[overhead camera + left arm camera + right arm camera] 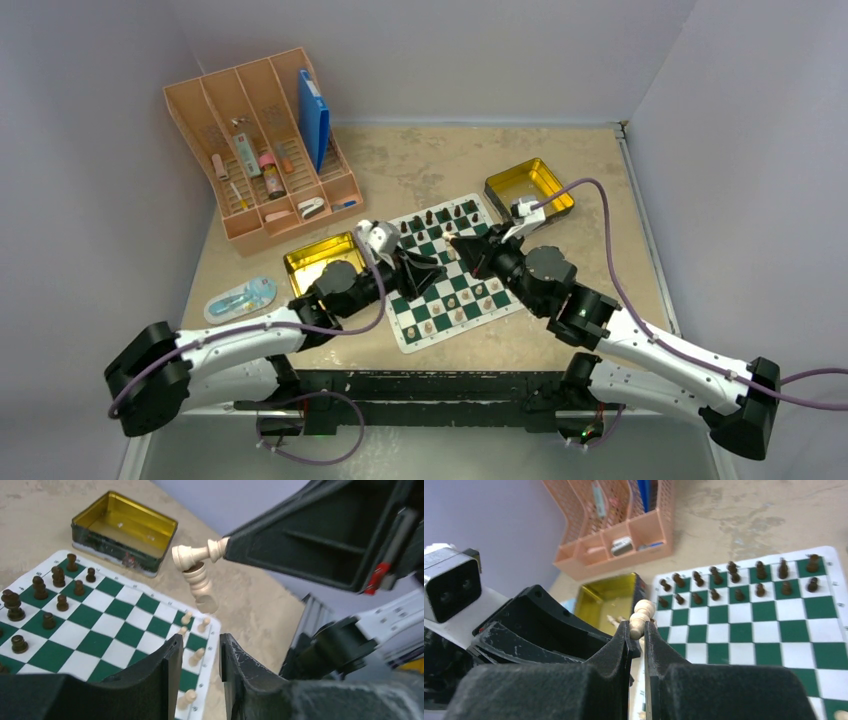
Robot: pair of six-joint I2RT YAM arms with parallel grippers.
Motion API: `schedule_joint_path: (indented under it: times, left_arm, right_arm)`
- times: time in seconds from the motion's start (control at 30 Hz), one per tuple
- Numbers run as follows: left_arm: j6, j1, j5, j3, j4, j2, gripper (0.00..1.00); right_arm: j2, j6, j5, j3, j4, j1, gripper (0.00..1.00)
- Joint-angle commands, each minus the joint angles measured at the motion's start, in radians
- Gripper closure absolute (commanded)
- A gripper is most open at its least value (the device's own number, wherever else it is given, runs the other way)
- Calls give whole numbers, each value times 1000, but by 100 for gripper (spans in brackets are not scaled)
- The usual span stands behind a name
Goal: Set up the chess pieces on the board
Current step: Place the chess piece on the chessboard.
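Both arms meet over the board [410, 340], the green-and-white mat in the middle of the table. The right gripper [639, 630] has its jaws pinched tight on a light chessman [642, 615]. The piece sits right between the tips with its rounded head poking out beyond them. From the left wrist view, that same light chessman [192, 555] juts out sideways from the right gripper, up in the air above the board's corner.

Just below it there's a second light chessman [200, 587], tilted and a little blurred. It touches or overlaps the first (what carries it, I can't tell). The left gripper [200, 642] hangs right underneath with its jaws a narrow gap apart and nothing between them. You can see board squares straight through the gap.

Down on the board, several light chess pieces [198, 655] stand along the near rows by the white border. The dark chessmen [62, 601] fill the two far rows, all upright.

One gold tin [115, 555] sits just off the board's far corner on the right arm's side. A second gold tin [596, 597] lies beside the board on the left arm's side, with a pale piece lying in it. The pink organizer [265, 150] sits at the far left of the table, well apart from the action.
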Motion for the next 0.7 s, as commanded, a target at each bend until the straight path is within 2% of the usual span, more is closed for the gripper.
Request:
schedule_joint_path:
  times: [0.0,0.1,0.23,0.37,0.53,0.67]
  left_arm:
    - [-281,-2,-100,25,-57,-127,67]
    - [-404,-2,-101,-18,-15,-194,64]
    - [-427,-2,-13,-64,98,-243,56]
    - [-374,-2,21,-46,101,-256,50]
    - [-269,-2,13,8,23,-256,46]
    - [-213,-2,11,15,65,-241,44]
  right_arm:
    - [-7,158,-22,34,191,-2,100]
    - [-1,207,-29,34,263,-2,100]
    - [9,248,-39,39,340,-2,100]
    - [11,276,-77,40,390,-3,100]
    - [-5,293,-104,29,388,-2,100]
    - [-23,316,-121,14,385,-3,100]
